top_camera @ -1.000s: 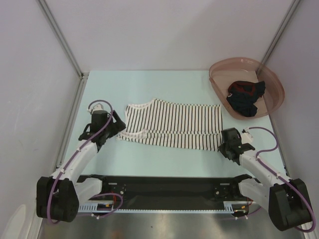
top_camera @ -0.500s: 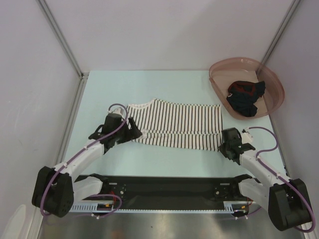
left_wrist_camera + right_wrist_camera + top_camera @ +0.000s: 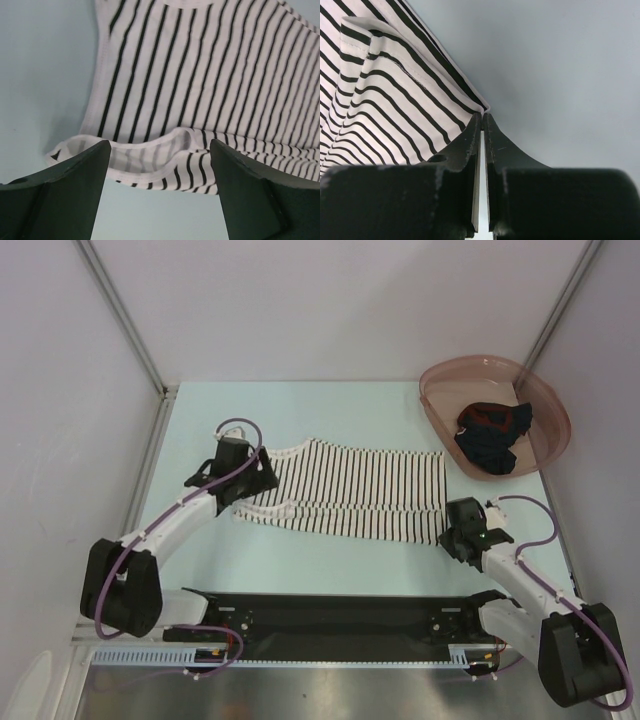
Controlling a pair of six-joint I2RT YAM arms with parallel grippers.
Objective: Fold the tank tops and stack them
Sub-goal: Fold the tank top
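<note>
The white tank top with thin black stripes (image 3: 350, 490) lies flat across the middle of the table, its straps at the left. My left gripper (image 3: 262, 480) is open at that strap end. In the left wrist view the strap hem (image 3: 150, 160) lies between and just beyond my spread fingers (image 3: 65, 190). My right gripper (image 3: 450, 533) is shut on the top's near right corner. The right wrist view shows the jaws (image 3: 482, 120) pinching the hem of the striped cloth (image 3: 395, 100). The dark tank top with red parts (image 3: 492, 435) lies bunched in the basin.
The pink translucent basin (image 3: 545, 400) stands at the back right corner. Metal frame posts and white walls bound the table left, right and back. A black rail (image 3: 330, 615) runs along the near edge between the arm bases.
My left gripper has moved from beside the top's left edge to the right and back, onto the strap end. My right gripper has stayed shut on the corner.
</note>
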